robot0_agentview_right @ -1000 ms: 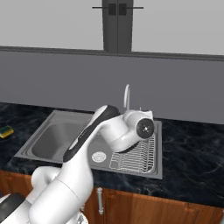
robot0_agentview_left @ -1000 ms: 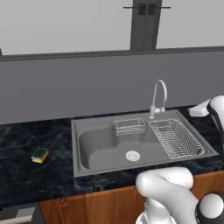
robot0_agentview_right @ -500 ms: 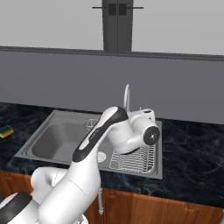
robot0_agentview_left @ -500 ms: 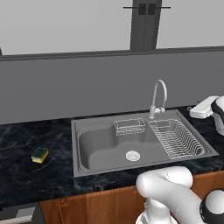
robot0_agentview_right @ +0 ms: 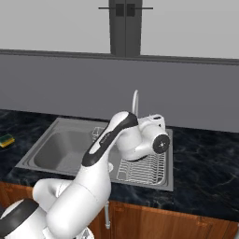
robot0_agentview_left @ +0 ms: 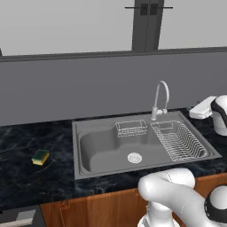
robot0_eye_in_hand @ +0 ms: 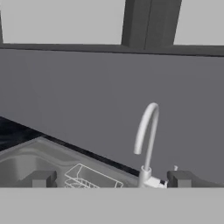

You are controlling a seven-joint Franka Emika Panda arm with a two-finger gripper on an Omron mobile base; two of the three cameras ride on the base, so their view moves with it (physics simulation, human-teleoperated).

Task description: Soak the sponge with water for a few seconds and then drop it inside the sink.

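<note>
While the sponge [robot0_agentview_left: 40,157] lies on the counter [robot0_agentview_left: 26,177] left of the sink [robot0_agentview_left: 84,133], the gripper [robot0_eye_in_hand: 112,178] gapes wide, empty, facing the faucet [robot0_eye_in_hand: 146,140]

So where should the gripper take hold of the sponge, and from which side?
Probably from above. The sponge lies flat on the dark counter, left of the sink, green top up, with bare counter around it. Open jaws could drop straight down and close across its yellow side faces. Which pair of sides is narrower is too small to tell.
</note>
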